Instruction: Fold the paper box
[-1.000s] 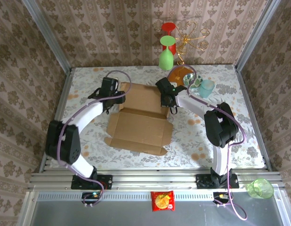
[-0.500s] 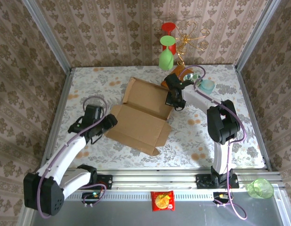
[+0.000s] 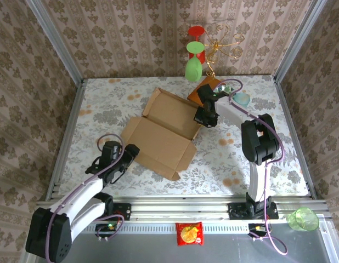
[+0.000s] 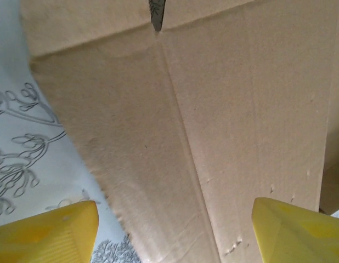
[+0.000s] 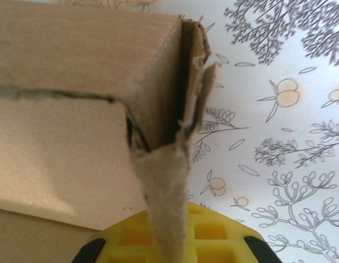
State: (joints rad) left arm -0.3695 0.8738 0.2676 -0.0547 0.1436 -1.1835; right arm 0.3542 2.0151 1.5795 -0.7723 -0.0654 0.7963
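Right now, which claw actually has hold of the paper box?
The right claw: it is shut on a frayed cardboard flap at the right side of the paper box. The left claw stands open by the near left flap, gripping nothing.

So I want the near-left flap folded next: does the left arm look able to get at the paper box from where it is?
Probably yes. The left gripper is open right at the paper box's near-left edge, with nothing between them, and its wrist view shows cardboard just beyond its fingers.
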